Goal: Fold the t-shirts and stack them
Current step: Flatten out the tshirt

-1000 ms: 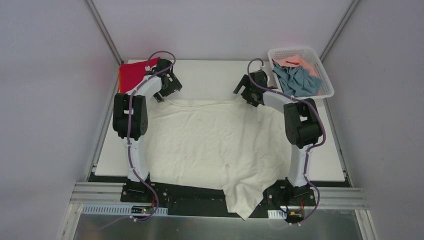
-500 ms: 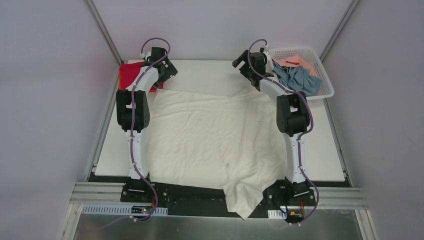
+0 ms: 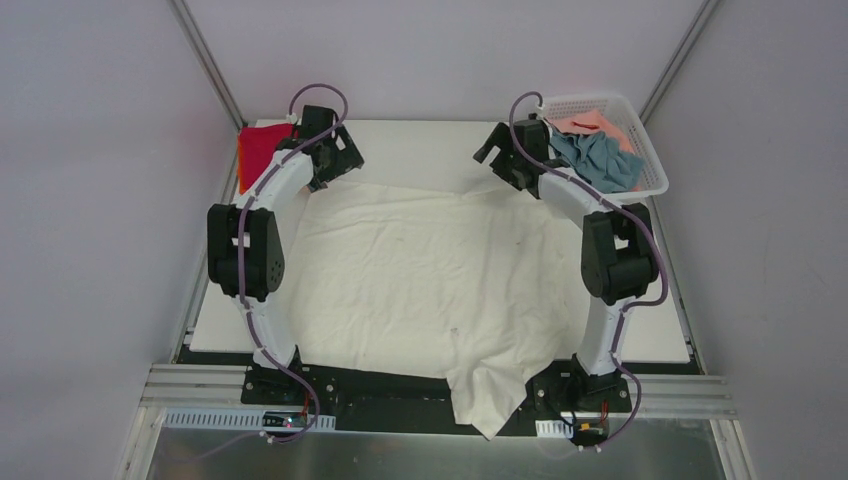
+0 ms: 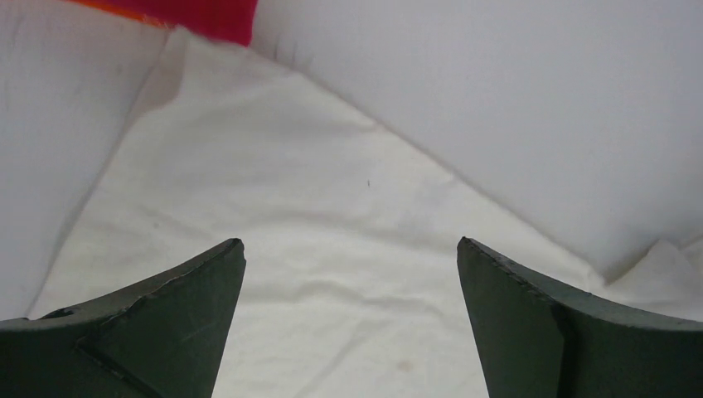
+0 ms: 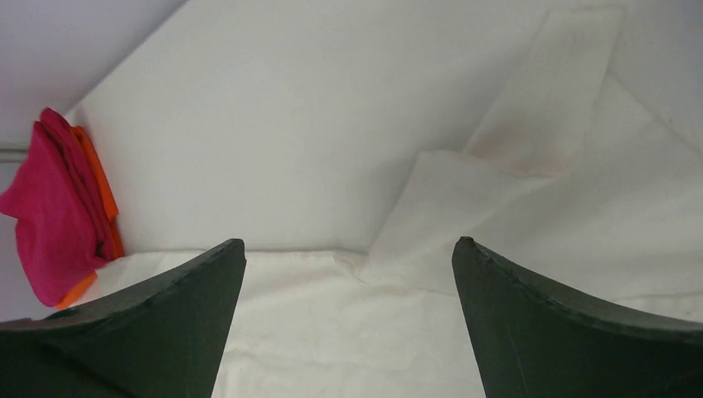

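Cream-white t-shirt lies spread across the white table.

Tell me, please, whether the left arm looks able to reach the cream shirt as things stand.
Probably yes: the left gripper hangs open over the cream shirt, with nothing lying between them.

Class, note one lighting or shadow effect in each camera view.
Top external: soft even light, pink tint on the wall beside the folded crimson red t-shirt. Left wrist: faint shadow edging the large cream-white t-shirt. Right wrist: no glare.
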You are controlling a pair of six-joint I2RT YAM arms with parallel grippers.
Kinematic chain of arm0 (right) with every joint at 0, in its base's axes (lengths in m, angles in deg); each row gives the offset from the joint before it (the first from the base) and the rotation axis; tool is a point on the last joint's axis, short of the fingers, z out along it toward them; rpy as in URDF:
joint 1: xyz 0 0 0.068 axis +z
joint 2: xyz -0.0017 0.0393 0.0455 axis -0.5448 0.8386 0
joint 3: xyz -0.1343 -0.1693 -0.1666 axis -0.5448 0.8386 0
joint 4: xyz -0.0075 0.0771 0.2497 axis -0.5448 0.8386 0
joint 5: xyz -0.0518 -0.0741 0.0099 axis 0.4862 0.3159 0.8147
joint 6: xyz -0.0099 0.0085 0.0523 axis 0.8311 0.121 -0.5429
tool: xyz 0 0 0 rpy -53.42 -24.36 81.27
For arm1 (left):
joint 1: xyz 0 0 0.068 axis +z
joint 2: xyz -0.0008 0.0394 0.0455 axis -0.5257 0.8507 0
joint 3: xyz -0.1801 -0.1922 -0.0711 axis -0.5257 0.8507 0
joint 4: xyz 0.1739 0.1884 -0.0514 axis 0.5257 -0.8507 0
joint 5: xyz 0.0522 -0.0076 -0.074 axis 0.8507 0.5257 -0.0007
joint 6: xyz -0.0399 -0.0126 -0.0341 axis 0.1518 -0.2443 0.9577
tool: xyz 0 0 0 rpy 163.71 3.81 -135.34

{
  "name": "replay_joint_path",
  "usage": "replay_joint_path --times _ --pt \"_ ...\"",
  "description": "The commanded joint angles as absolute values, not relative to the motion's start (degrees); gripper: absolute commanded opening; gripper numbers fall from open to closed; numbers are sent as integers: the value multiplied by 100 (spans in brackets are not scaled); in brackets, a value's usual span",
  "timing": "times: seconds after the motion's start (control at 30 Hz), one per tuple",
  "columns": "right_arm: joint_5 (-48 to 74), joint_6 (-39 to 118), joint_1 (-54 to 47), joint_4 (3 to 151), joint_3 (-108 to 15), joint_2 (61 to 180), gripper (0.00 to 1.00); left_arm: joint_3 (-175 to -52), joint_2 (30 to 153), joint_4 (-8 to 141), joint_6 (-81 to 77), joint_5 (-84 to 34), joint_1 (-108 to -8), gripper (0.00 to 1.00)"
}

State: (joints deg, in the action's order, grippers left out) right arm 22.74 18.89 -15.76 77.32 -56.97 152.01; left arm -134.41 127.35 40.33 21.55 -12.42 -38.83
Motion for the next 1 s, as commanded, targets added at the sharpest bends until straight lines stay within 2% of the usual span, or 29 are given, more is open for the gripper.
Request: replay_joint_path --times 0.0,0.17,0.47,0.6,0.8,0.9,0.97 --pt "2190 1781 -1531 7976 -5189 14948 99 -12468 11928 4039 2050 -1083 -4242 99" --pt "1881 1617 -1525 7980 -5300 15316 99 -11749 11724 4143 2090 -1217 -4498 99" --pt "2255 1533 -1531 7898 -5858 15993 99 -11195 12055 4255 2130 -1260 -4525 99" --pt "2497 1444 -1517 7161 -6119 16278 99 -11080 12118 4252 2102 -1178 -4525 99" --pt "2863 1560 -1531 6858 -8237 17459 99 -10932 12127 4256 2055 -1005 -4517 99" --pt "2636 1837 -1526 7946 -9775 18022 99 -10933 12074 4245 2029 -960 -4516 99" --pt "2740 2116 -1510 8475 -10024 17943 99 -10940 11977 4255 2034 -991 -4516 99"
